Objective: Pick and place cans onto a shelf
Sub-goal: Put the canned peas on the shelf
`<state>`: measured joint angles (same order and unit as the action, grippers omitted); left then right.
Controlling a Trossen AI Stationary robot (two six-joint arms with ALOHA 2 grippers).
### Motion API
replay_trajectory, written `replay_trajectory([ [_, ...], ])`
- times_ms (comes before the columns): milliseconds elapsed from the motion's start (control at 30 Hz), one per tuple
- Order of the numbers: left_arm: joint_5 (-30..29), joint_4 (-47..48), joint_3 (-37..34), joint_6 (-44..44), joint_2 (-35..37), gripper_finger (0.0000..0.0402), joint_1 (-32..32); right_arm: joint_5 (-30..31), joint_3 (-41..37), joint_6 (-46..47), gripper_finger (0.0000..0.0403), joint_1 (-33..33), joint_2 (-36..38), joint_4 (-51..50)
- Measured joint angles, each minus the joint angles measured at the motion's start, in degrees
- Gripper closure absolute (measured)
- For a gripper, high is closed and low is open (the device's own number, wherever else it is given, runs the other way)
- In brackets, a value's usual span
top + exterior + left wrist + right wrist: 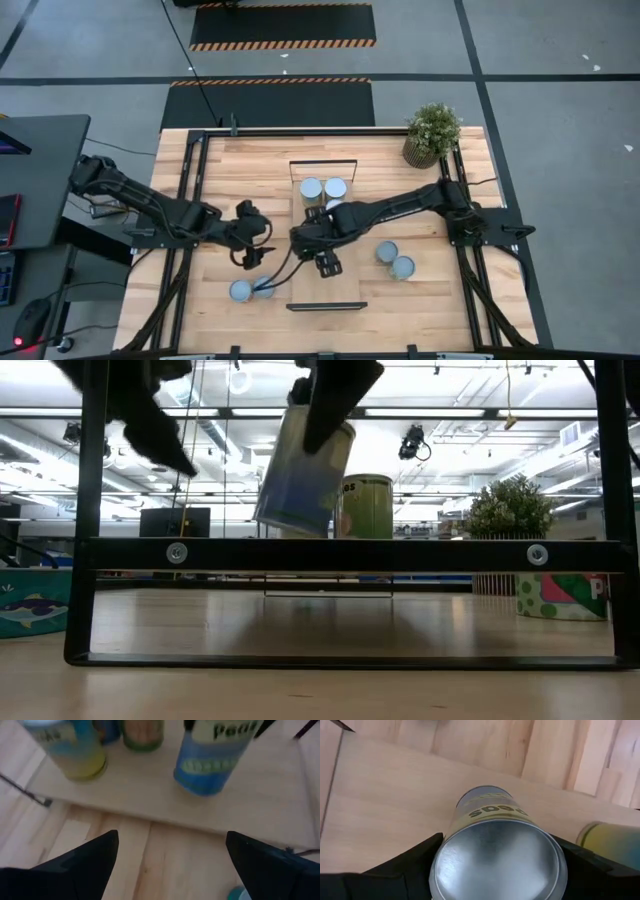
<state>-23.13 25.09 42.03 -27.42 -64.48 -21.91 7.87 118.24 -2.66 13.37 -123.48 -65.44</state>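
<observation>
Two cans (323, 188) stand side by side at the far end of the shelf (345, 285), and a third sits just behind the right arm. The right gripper (495, 865) is clamped around a peas can (497, 852), holding it tilted above the shelf board. The left gripper (170, 865) hangs with its fingers spread wide, just beside the shelf's left edge. Two cans (394, 260) wait on the table right of the shelf, and another two stand near the left gripper.
</observation>
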Motion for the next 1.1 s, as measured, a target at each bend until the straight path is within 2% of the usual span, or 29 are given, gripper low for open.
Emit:
replay_trajectory([
  [200, -0.8, -1.3, -2.8, -3.7, 0.1, 0.0026, -1.2, -0.4, -0.2, -1.7, 0.0074, -1.0, -0.3, 0.8],
  [533, -0.8, -4.3, -3.1, -5.0, 0.1, 0.0026, -1.3, 0.0, -0.2, -3.7, 0.0026, -1.7, -0.3, 2.9],
  [1100, -0.8, -5.8, -3.1, -6.1, 0.0, 0.0026, -1.2, 11.0, -0.3, -4.6, 0.0027, 1.8, -0.3, -2.8],
])
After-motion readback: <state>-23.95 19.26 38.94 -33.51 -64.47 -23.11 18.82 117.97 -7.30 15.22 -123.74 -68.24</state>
